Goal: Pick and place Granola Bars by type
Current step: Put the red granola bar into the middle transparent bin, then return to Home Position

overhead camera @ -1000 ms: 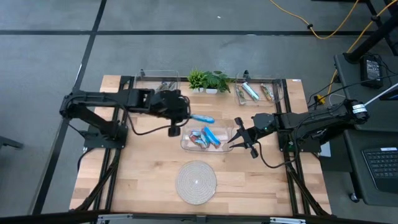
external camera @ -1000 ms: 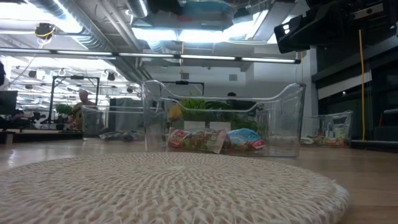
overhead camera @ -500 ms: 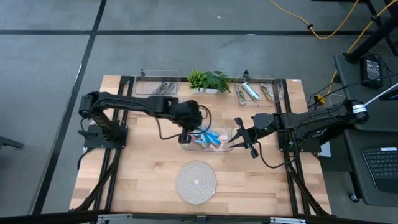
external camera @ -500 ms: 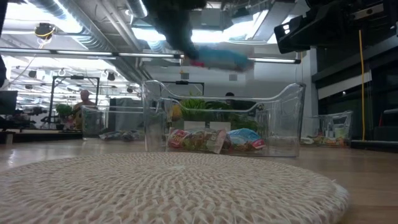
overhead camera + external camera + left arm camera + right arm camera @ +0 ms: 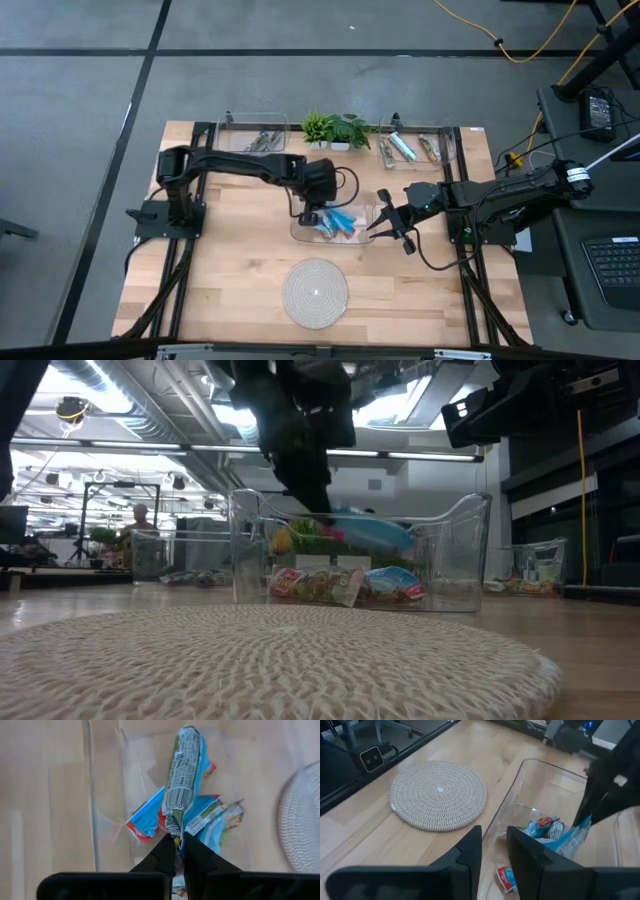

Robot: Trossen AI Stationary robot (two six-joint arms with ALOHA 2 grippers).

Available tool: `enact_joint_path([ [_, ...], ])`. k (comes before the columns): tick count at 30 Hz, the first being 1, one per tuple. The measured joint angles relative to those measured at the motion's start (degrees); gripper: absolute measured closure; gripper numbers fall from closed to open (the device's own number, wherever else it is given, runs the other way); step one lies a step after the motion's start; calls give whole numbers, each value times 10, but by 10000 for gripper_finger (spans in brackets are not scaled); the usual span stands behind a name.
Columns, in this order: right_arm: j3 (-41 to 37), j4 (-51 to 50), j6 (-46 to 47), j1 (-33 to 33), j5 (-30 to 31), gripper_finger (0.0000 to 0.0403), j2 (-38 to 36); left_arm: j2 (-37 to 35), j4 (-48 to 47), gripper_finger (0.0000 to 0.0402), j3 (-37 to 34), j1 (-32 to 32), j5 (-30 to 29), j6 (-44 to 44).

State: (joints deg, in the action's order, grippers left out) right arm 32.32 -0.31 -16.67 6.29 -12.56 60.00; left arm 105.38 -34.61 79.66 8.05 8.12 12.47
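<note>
My left gripper (image 5: pixel 177 842) is shut on a bright blue granola bar (image 5: pixel 184 770) and has it inside the clear middle bin (image 5: pixel 300 232), just below the rim. Several more wrapped bars (image 5: pixel 340 585), blue and orange-printed, lie on the bin's floor under it. In the low view the held bar (image 5: pixel 372 533) shows through the bin's near wall. My right gripper (image 5: pixel 495 845) stands at the bin's right end, part open above it. My left gripper pinches the bar's crimped end seal (image 5: pixel 173 824) between its two fingertips, coming steeply from above. The bar sticks out beyond the fingers, lengthwise and nearly level, clear of the bars below it. My right gripper has nothing between its fingers, both well above the bin. It comes slanting down from the table's right side. The bin stands on the table.
A round woven mat (image 5: pixel 315 290) lies near the front edge. Two more clear bins with bars stand at the far edge, one left (image 5: pixel 255 137) and one right (image 5: pixel 415 148), with a small green plant (image 5: pixel 335 130) between them.
My left gripper has swung toward the table's right and near edges and down, tipping steeper, and has carried the blue bar from above the table's far middle down into the middle bin. It has stayed shut on the bar.
</note>
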Motion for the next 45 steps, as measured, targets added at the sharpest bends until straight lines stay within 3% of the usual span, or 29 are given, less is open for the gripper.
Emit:
enact_joint_path([
  [9, 0, 0, 1, 0, 14, 309, 0, 14, 2, 375, 0, 16, 6, 23],
  [23, 0, 0, 13, 0, 17, 309, 0, -17, -29, 250, 0, 6, -25, 33],
  [28, 0, 19, 28, 0, 107, 309, 0, -82, -55, 232, 0, -4, -39, 2],
  [31, 0, 54, 18, 0, 156, 309, 0, -134, -63, 232, 0, -15, -36, -28],
  [37, 0, 87, -14, -5, 159, 309, -25, -253, -65, 250, 0, -37, -35, -63],
  [41, 0, 53, 6, -13, 188, 309, -88, -344, -57, 293, -22, -57, -36, -57],
  [45, -8, -4, 15, -13, 227, 325, -181, -452, -14, 358, -118, -70, -39, -46],
])
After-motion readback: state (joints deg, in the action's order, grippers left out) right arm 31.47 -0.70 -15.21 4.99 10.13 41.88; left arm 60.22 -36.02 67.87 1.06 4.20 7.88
